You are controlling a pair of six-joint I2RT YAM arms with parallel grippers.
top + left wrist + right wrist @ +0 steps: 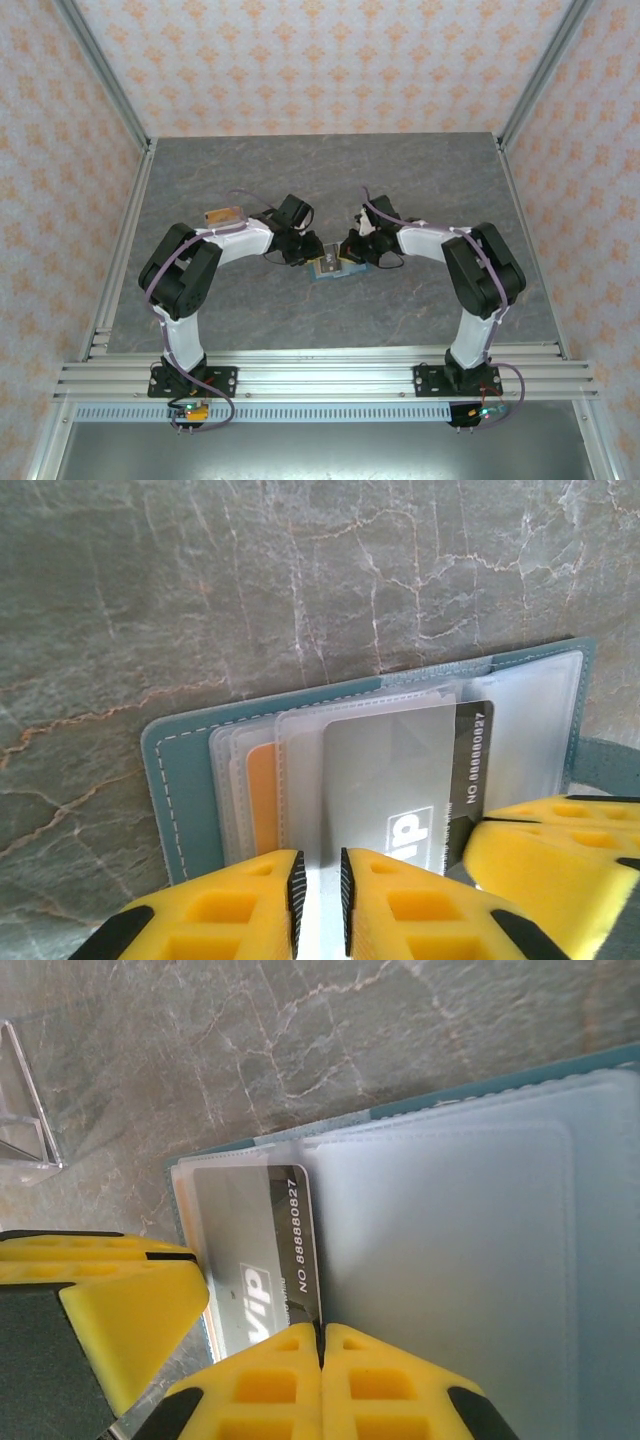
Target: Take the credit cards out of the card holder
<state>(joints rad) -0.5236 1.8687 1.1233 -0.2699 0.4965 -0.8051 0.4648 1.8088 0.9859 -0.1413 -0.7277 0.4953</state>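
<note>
The wallet [330, 268] lay open, its sleeves [450, 1260] holding a dark card [255, 1250] and an orange card [262, 800]. The right gripper [320, 1338] was pinched tight on the dark card. The left gripper [320, 875] stood barely parted over a sleeve, with bare table [330, 170] toward twelve o'clock.

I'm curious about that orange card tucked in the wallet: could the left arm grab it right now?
Probably not straight away: the orange card sits inside clear sleeves of the card holder, no free edge showing, and the left gripper sits at the dark card's edge.

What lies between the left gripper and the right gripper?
The dark card; both wrist views show it, left gripper on one side, right gripper on the other.
</note>
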